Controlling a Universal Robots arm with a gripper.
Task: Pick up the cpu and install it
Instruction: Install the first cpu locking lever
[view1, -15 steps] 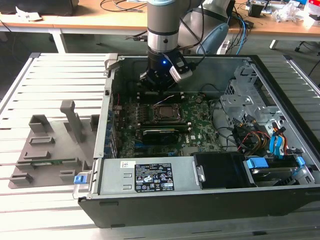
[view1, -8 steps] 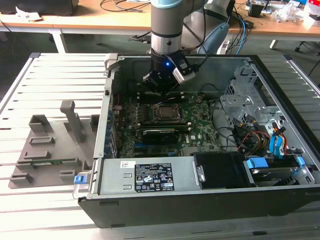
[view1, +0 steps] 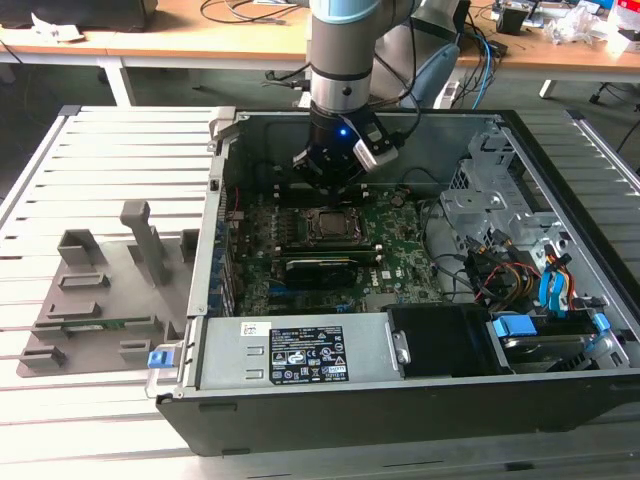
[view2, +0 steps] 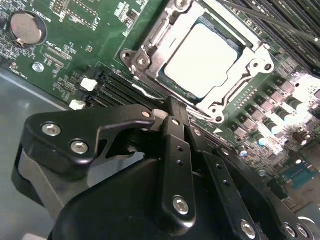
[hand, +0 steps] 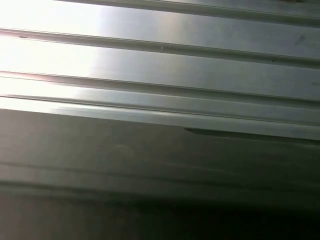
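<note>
An open computer case (view1: 520, 180) lies on a slatted metal worktop (view1: 110, 150), its green motherboard (view1: 400, 250) facing up. The robot arm (view1: 345, 50) reaches down into the case, and its black hand (view1: 330, 170) hovers just above the board beside the socket (view1: 325, 225). In the second wrist view the cpu (view2: 202, 57), a pale silvery square, sits flat inside the socket's metal frame (view2: 150, 45). The hand (view2: 167, 117) is clenched with its fingertips together, grasping nothing, near the frame's edge and apart from the cpu. Grey holder blocks (view1: 100, 270) stand on the worktop on the exterior view's left, outside the case.
</note>
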